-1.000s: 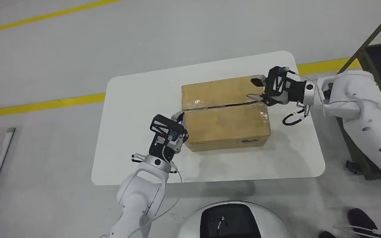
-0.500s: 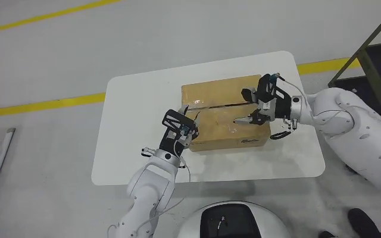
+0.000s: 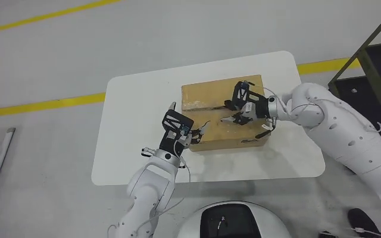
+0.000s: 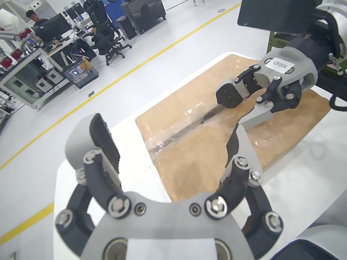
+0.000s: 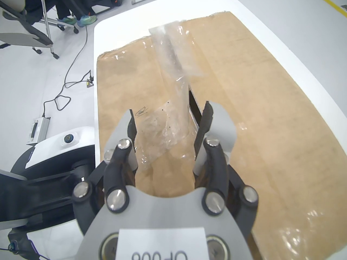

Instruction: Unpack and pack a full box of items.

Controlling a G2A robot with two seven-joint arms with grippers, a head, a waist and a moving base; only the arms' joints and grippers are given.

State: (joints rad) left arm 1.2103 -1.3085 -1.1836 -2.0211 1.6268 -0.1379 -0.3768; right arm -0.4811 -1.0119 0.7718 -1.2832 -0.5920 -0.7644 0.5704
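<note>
Two open grippers and one closed cardboard box point(image 3: 205, 95), that's what you've got. The box sits flat on the white table point(image 3: 137, 131), a bit toward the right arm's side, with its long sides running across in the top view. Both top flaps are down and meet in a seam along the length, with clear tape point(image 5: 173, 55) laid over it. The tape looks wrinkled and loose near the middle, and there's a dark slit point(image 5: 193, 101) where the flaps stand slightly apart.

Your right gripper point(image 5: 169, 113) is over the middle of the lid. Its fingers are apart, one on either side of the seam, gripping nothing, with the crumpled tape just below them. In the left wrist view one fingertip looks very close to the cardboard, but I can't tell if it's actually touching.

Your left gripper point(image 4: 168, 128) is at the box's end on the left arm's side, by the corner closest to the robot, fingers spread wide and holding nothing. The two grippers are near each other but not touching. A yellow line point(image 3: 47, 104) runs along the floor beyond the table.
</note>
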